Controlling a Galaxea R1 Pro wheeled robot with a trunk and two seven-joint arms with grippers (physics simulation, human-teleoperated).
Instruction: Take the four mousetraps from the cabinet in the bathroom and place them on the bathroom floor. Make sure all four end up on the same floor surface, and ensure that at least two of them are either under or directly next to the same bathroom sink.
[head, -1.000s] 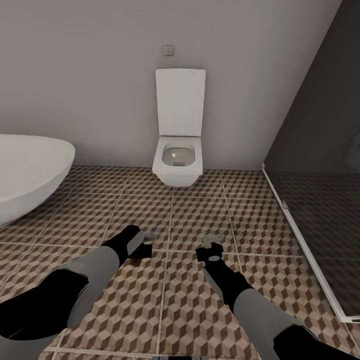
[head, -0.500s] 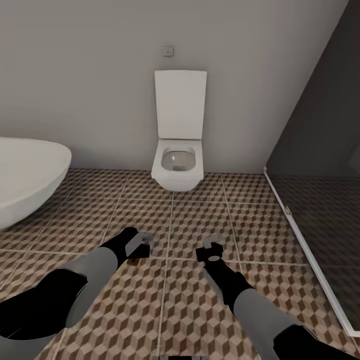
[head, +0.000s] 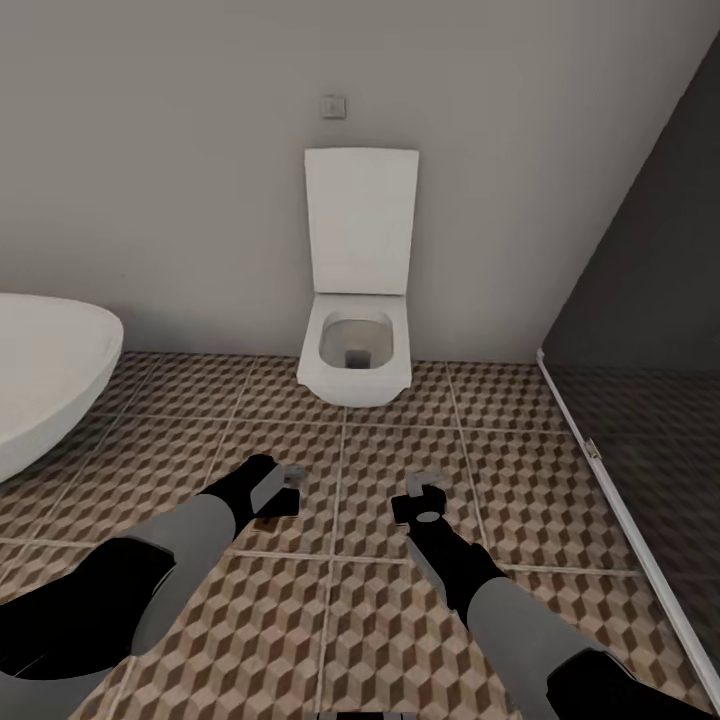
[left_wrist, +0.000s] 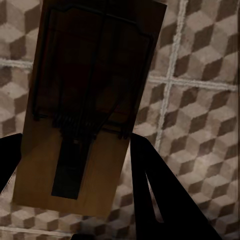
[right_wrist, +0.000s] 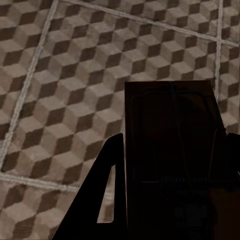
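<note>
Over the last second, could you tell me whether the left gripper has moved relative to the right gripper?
No. In the head view the left gripper keeps its spacing from the right gripper; only the toilet and floor tiles shift, so the camera moved.

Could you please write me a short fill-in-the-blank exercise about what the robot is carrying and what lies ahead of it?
1. The left hand grips a wooden ____.
2. The white fixture against the wall straight ahead, lid raised, is a ____.
3. The mousetrap in the right hand hangs over the ____ floor.
4. The white bathtub lies on the robot's ____ side.

Missing words: mousetrap; toilet; tiled; left
</note>
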